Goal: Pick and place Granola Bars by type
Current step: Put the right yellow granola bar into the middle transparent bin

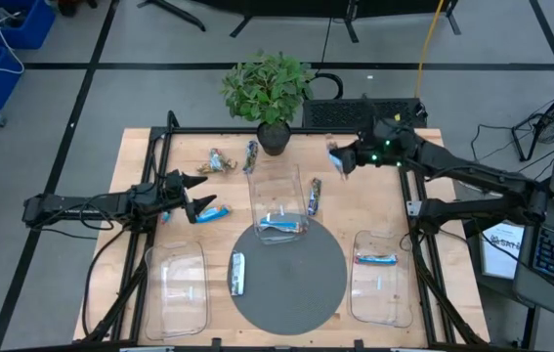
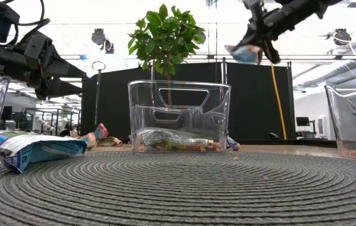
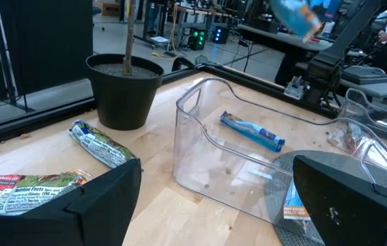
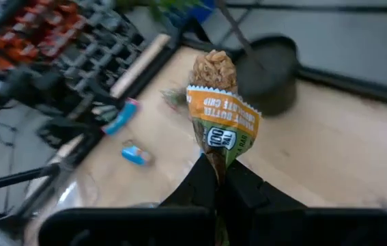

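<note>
**Right arm lifts one granola bar while the left waits wide open**

The right end effector (image 1: 340,161) is up in the air over the far right part of the desk (image 1: 140,166), near the potted plant (image 1: 269,93). Its fingers are pressed tightly together on the end of a granola bar (image 4: 222,113) with an orange, white and green wrapper, which sticks up from the fingertips in the right wrist view. In the low view the same bar (image 2: 243,53) hangs high above the desk, well clear of everything below.

The left end effector (image 1: 196,194) is at the left side of the desk with its fingers spread wide and nothing between them. A blue bar (image 1: 210,212) lies just beside it on the wood.

The other bars are scattered. Two lie near the plant pot at the far edge (image 1: 222,162) (image 1: 251,154). One blue bar (image 1: 281,225) rests inside the clear middle tray (image 1: 257,191), and a dark blue one (image 1: 315,198) lies just beside that tray's right wall. A silver-white bar (image 1: 237,273) lies on the round grey mat (image 1: 301,298). A red and blue bar (image 1: 375,259) sits in the right tray (image 1: 394,303). The left tray (image 1: 151,293) stands at the near left of the desk.
</note>
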